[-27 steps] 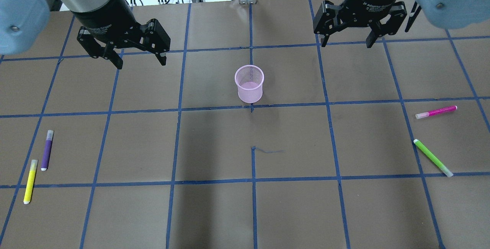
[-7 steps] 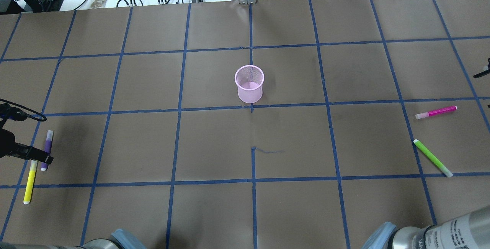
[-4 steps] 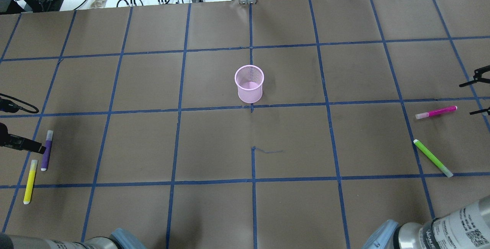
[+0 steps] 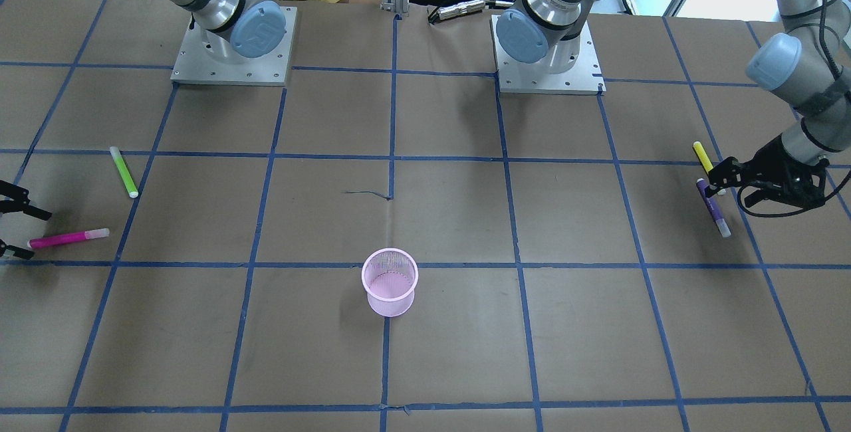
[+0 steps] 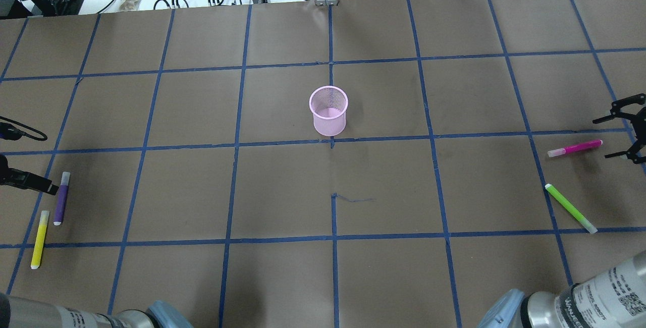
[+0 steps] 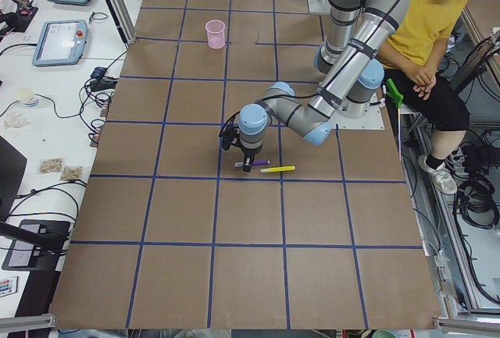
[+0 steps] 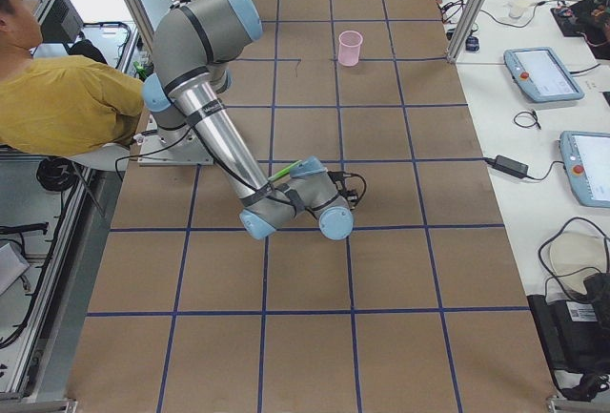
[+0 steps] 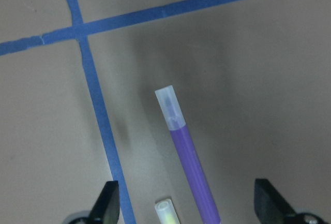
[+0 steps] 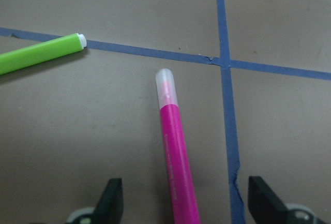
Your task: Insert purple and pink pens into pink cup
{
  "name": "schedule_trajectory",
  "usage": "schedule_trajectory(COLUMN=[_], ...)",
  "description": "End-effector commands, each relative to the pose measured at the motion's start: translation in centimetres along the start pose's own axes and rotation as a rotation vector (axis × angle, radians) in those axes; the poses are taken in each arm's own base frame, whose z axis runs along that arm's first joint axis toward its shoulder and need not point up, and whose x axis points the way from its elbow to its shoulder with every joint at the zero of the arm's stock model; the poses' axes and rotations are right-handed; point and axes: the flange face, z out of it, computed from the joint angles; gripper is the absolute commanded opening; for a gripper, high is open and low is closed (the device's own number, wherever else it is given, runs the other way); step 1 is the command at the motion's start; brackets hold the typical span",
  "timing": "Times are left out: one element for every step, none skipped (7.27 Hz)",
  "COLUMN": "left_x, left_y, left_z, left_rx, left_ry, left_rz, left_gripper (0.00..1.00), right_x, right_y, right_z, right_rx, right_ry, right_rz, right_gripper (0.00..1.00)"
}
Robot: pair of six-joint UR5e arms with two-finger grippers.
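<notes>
The pink mesh cup [image 5: 328, 111] stands upright and empty mid-table; it also shows in the front view [image 4: 390, 282]. The purple pen [image 5: 61, 198] lies flat at the table's left edge beside a yellow pen [image 5: 39, 239]. My left gripper [image 4: 731, 191] is open and low over it; in its wrist view the purple pen [image 8: 189, 157] lies between the spread fingers [image 8: 108, 203]. The pink pen [image 5: 575, 148] lies flat at the right edge. My right gripper [image 5: 608, 137] is open at its outer end; the pink pen [image 9: 176, 157] runs between its fingers [image 9: 261, 195].
A green pen [image 5: 570, 208] lies just nearside of the pink pen. The yellow pen's cap [image 8: 166, 211] sits close beside the purple pen. Blue tape lines grid the brown table. A person in a yellow shirt [image 6: 437, 18] sits behind the robot bases.
Both arms swung from the table's far side out to its left and right edges. In the last second the left gripper slid along the purple pen and the right gripper moved in toward the pink pen.
</notes>
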Motion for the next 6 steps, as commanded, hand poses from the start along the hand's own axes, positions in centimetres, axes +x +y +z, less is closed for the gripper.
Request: schedule_trajectory(left_x=[2.1, 2.0, 1.9, 1.5, 1.3, 1.3], left_y=[1.3, 1.8, 2.1, 2.4, 2.4, 2.5], left_z=[1.8, 2.0, 2.4, 2.9, 3.0, 3.1], left_rx=[-0.022, -0.027, -0.033, -0.037, -0.040, -0.047], left_ry=[0.033, 0.040, 0.052, 0.061, 0.060, 0.061], left_rz=[-0.040, -0.046, -0.055, -0.061, -0.063, -0.066], left_gripper=[0.87, 0.87, 0.87, 0.87, 0.87, 0.87], right_x=[-0.2, -0.3, -0.3, -0.3, -0.3, -0.3], right_y=[0.5, 0.5, 0.5, 0.5, 0.6, 0.4], right_z=[0.8, 1.0, 0.9, 0.9, 1.0, 0.7], right_rx=[0.015, 0.018, 0.016, 0.017, 0.020, 0.015], right_ry=[-0.005, -0.007, -0.006, -0.006, -0.007, -0.003], right_rz=[0.001, -0.001, -0.009, -0.035, -0.038, -0.040], right_gripper=[0.72, 0.62, 0.30, 0.11, 0.00, 0.00])
